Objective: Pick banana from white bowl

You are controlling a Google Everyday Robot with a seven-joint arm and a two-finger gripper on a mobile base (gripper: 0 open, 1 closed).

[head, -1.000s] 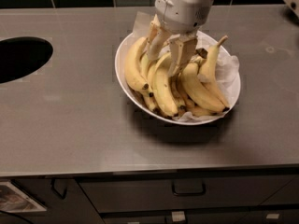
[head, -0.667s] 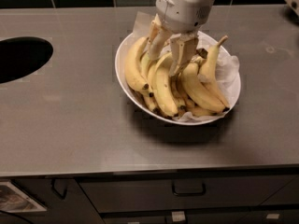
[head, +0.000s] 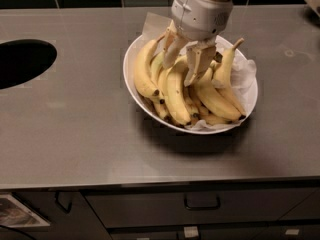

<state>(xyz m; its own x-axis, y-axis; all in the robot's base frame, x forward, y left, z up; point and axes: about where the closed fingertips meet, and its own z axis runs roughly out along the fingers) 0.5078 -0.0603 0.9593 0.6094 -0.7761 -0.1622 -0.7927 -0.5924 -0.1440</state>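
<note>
You see the gripper (head: 183, 59) down in the bowl (head: 131, 66) on the counter (head: 75, 129). Its fingers are apart, astride the upper end of the banana (head: 176, 91). The banana lies mid-bowl among other bananas (head: 220, 101).

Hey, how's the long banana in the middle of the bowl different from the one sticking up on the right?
The middle banana lies lengthwise toward the front rim; the right banana stands with its stem up. The middle banana looks longer. The gripper sits over the middle banana's far end, beside the right banana. Both are yellow, in the white bowl.
</note>
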